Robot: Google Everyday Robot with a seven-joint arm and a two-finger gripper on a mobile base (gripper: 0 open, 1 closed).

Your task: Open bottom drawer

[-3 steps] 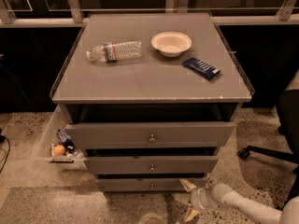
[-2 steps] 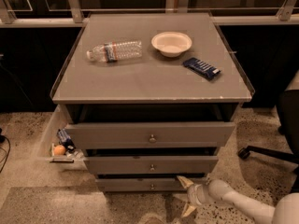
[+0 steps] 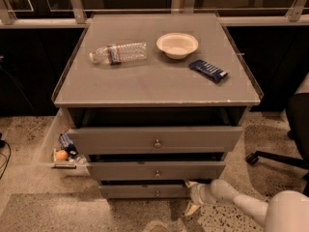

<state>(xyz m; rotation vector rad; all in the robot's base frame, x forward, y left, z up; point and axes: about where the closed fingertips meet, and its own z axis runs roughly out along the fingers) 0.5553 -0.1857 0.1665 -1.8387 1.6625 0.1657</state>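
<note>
The grey cabinet has three drawers. The bottom drawer (image 3: 140, 191) is the lowest and narrowest front, with a small round metal knob (image 3: 157, 193) at its centre. It stands slightly out from the cabinet. My gripper (image 3: 191, 196) is at the right end of the bottom drawer's front, on a white arm (image 3: 241, 204) coming from the lower right. One tan finger (image 3: 191, 183) sits at the drawer's top right corner and another (image 3: 190, 209) points down toward the floor.
The top drawer (image 3: 155, 139) and the middle drawer (image 3: 156, 169) are also pulled out a little. On the cabinet top lie a plastic bottle (image 3: 119, 52), a white bowl (image 3: 177, 45) and a blue snack bar (image 3: 208, 70). A side bin (image 3: 62, 151) holds snacks. An office chair base (image 3: 277, 158) stands right.
My gripper and arm have moved left and slightly up, closer to the right end of the bottom drawer's front. The drawers look unchanged.
</note>
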